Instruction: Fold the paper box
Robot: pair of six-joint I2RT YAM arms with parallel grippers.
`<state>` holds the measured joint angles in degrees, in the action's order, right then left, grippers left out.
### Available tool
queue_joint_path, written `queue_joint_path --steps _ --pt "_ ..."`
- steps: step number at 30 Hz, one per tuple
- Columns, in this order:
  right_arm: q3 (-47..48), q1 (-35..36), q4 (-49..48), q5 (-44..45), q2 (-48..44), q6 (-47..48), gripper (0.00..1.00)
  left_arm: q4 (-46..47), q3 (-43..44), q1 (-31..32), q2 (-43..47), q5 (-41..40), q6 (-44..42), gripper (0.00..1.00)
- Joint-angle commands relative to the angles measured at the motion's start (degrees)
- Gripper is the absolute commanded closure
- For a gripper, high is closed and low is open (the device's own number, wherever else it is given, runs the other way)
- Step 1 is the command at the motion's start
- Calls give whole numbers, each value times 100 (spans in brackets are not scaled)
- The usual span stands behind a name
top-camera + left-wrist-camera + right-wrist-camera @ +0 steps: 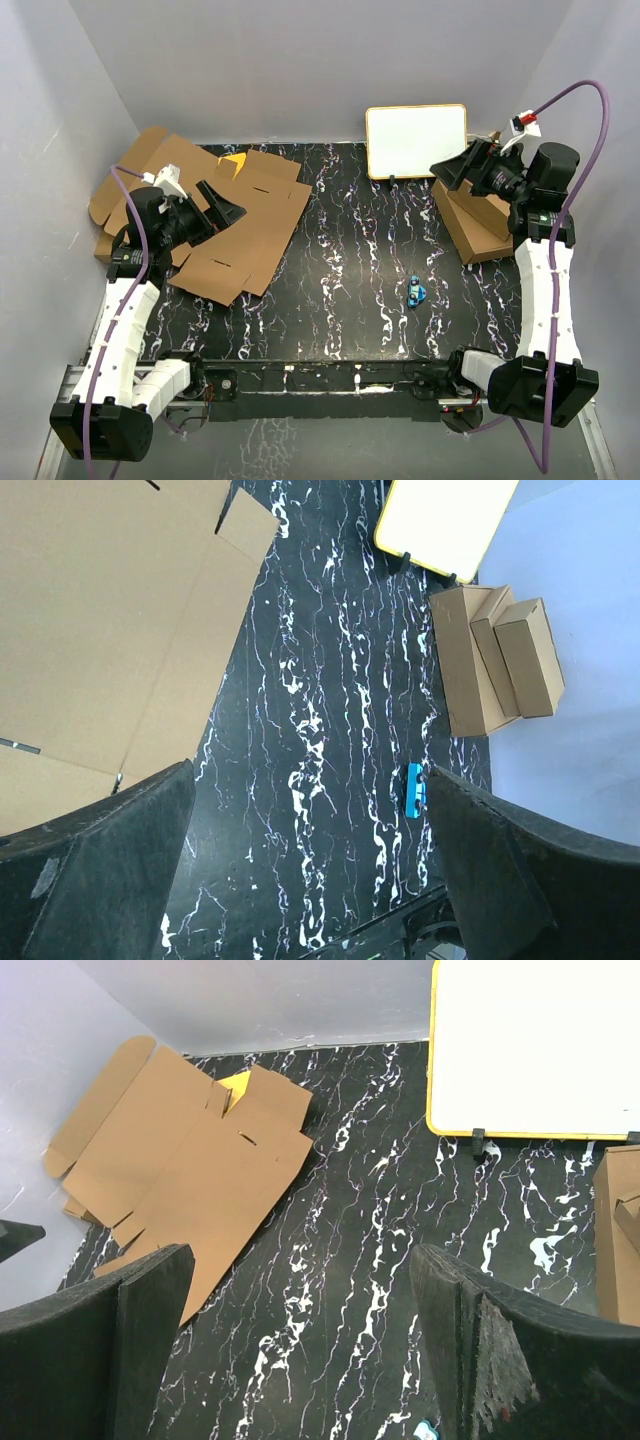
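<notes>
We note paper box (250, 240) flat, unfolded, table 10 o'clock. Left gripper (228, 207) over it, right gripper (452, 170) at 2 o'clock over folded cartons (482, 228): both jaws wide, empty. Whiteboard (415, 140) at 1 o'clock; small blue object (417, 292) at 4 o'clock.

Overhead view, two wrist views
The table (340, 250) is looked down on throughout — the paper box (250, 225) is shared.

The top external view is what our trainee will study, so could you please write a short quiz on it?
1. True or false: the flat brown corrugated cardboard paper box lies unfolded on the left of the black marbled table.
2. The small blue object lies: A on the box; B on bare table; C between fingers.
3. Fill in: the left gripper and right gripper are both ____.
Key: 1 true; 2 B; 3 open.
</notes>
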<state>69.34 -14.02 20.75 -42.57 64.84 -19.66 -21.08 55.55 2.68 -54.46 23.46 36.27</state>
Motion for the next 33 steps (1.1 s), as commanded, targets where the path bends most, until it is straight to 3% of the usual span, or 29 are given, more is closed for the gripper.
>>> queue_joint_path --steps 1,11,16,18,20,22,24,29,33 --pt "374 -39 -167 -54 15 25 1 -38 140 -39 188 9 -121 4" --pt "42 -39 -531 -1154 -166 392 1 77 58 -39 237 214 -103 4" --pt "-327 5 -875 -2570 -100 812 1 312 -211 -23 141 600 110 6" --pt "-454 90 -720 -3044 60 1052 1 366 -350 204 32 678 168 9" --pt "-655 213 -625 -3369 167 1362 1 55 -311 877 -74 17 13 9" --pt "-846 345 -535 -3323 182 1671 1 -174 -210 1646 -234 -874 -89 9" --pt "-964 453 -384 -3119 134 1973 1 -114 -248 2005 -307 -1023 9 8" --pt "-1221 506 -148 -2861 101 2405 1 865 -1055 2066 177 -954 635 7" --pt "-1451 508 -187 -2810 57 2495 1 789 -1287 2061 438 -1205 641 6"
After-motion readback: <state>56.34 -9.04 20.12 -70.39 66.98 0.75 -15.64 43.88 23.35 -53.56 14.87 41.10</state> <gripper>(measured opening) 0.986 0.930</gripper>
